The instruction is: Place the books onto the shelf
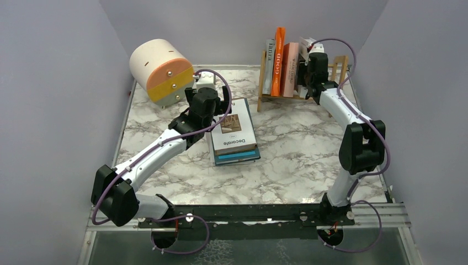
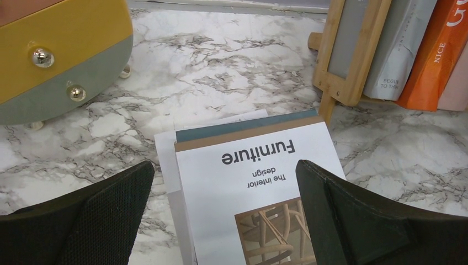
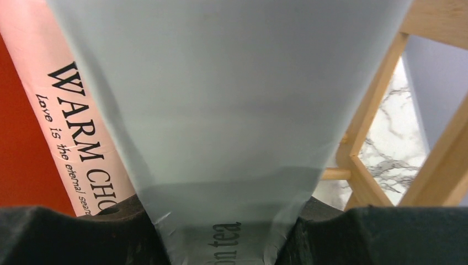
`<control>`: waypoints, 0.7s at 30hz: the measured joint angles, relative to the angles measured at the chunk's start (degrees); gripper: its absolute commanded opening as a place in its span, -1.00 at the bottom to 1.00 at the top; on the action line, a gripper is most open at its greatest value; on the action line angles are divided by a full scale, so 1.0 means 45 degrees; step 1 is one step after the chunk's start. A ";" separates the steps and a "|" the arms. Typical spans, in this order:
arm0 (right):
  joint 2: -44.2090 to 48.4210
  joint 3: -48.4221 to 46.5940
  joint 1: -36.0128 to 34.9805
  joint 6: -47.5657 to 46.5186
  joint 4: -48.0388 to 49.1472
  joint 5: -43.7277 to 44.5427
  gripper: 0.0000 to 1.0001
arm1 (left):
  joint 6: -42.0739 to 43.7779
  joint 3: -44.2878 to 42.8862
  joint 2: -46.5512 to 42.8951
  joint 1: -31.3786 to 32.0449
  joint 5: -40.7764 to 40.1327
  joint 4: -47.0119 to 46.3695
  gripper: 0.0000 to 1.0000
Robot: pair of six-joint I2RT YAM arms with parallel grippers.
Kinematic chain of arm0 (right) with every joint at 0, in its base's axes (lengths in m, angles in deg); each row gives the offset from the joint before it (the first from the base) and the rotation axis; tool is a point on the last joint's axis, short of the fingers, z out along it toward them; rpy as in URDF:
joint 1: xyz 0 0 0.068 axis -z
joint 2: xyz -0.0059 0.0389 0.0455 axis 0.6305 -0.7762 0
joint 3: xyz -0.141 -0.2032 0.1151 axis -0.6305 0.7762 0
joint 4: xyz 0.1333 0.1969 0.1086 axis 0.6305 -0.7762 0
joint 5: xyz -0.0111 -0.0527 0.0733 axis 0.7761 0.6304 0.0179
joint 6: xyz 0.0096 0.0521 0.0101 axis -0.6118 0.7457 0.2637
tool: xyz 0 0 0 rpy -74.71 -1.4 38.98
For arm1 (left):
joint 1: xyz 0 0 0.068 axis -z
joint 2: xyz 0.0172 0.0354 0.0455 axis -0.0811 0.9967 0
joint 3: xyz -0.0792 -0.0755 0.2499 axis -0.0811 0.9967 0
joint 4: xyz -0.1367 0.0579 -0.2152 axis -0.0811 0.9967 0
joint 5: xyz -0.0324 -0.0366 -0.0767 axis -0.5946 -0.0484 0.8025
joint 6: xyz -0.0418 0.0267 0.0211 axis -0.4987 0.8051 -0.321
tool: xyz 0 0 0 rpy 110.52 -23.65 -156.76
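Three books stand upright on the shelf [image 1: 262,77] at the far right of the desk [image 1: 298,143]: a grey book [image 1: 269,66], an orange book [image 1: 278,61] and a pink book [image 1: 290,69], leaning side by side between the end frames. A fourth, a pale grey-green book [image 3: 232,110], sits just beside the pink one inside the rack. The right fingers [image 3: 66,237] are closed on it, partly apart to match its thickness. Whether it rests fully on the rails cannot be determined from these views. A stack [image 1: 234,135] of at least three books lies flat near the middle of the desk, white cover on top and a teal cover lower down, close beside the shelf's left front leg. The left fingers [image 2: 99,221] hang above the far end of this stack, spread to full width and holding nothing. A round drum [image 1: 160,69] stands at the far left corner, clear of both. Judged progress: roughly half complete. Pending: release of the fourth book, then transfer of each stacked book.
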 measured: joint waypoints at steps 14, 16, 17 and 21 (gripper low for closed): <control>-0.1069 -0.0699 0.0000 0.0296 -0.0209 -0.0913 -0.99 | -0.0005 0.0005 0.0000 -0.0248 0.0151 0.0000 0.98; -0.1331 -0.1098 0.0000 0.0325 -0.0520 -0.0899 -0.99 | -0.0005 0.0005 0.0000 -0.0272 0.0180 0.0000 0.98; -0.1433 -0.1258 0.0000 0.0335 -0.0685 -0.0899 -0.98 | -0.0005 0.0005 0.0000 -0.0272 0.0194 0.0000 0.98; -0.1647 -0.1724 0.0000 0.0442 -0.1486 -0.0879 -0.99 | -0.0005 0.0005 0.0000 -0.0330 0.0243 0.0000 0.98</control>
